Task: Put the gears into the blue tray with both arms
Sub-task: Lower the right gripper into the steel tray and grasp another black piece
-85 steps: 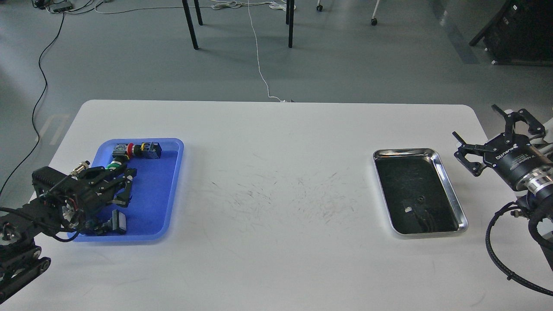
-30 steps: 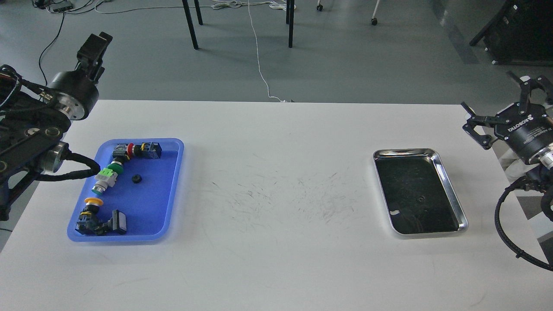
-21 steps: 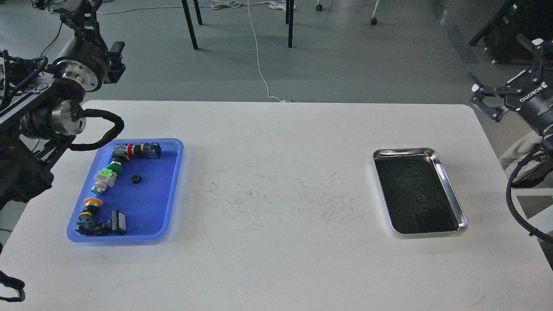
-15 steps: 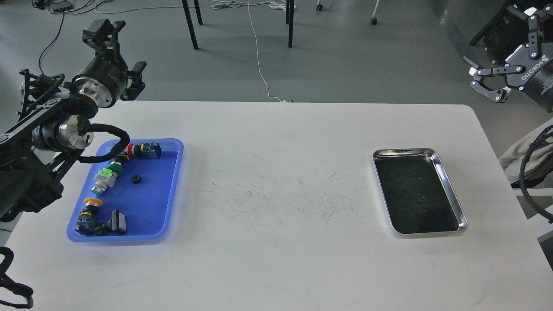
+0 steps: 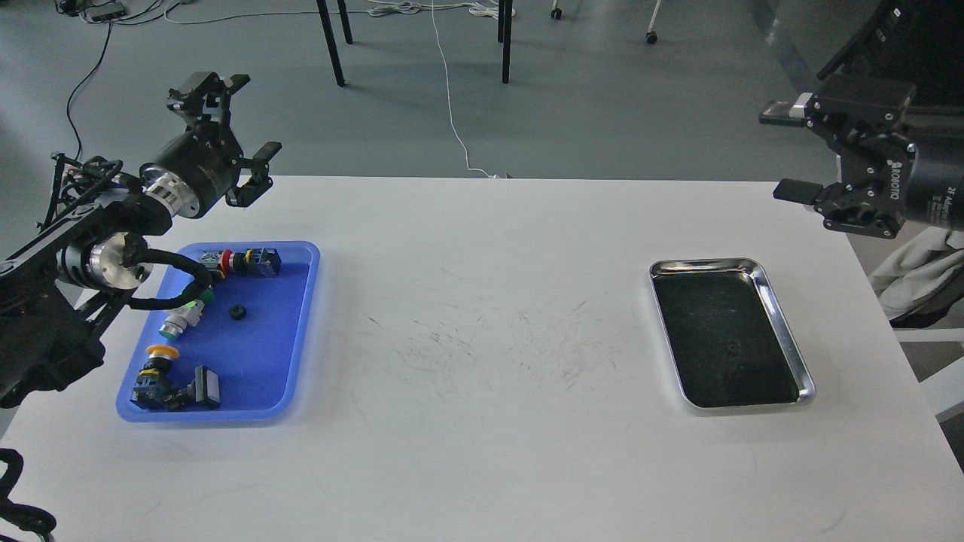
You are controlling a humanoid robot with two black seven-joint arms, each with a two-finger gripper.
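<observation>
Both arms have shifted since half a second ago: the left gripper (image 5: pixel 237 120) has come lower and inward, above the table's far left edge, and the right gripper (image 5: pixel 794 154) has swung inward and turned, now above the far right corner. Each has its two fingers spread wide with nothing between them. White lettering on the right gripper's black body reads "ROBOTIQ"; smaller print beside it is too small to read.

The white table (image 5: pixel 482 452) has rounded corners and fine dark scuff marks across its middle. Beyond it lie a grey floor, black furniture legs, a white cable (image 5: pixel 450 105) running toward the table's far edge, and castors.

The blue tray (image 5: pixel 301 331), rectangular with rounded corners and a raised rim, sits near the left edge. One gear (image 5: pixel 238 312), a small black round disc, lies on the tray floor toward its far half, apart from the push-button switches (image 5: pixel 177 388) with red, green and yellow caps along the tray's left side. The second gear (image 5: pixel 730 348) shows as a tiny dark ring on the black bottom of the silver metal tray (image 5: pixel 787 331), near the right edge.
</observation>
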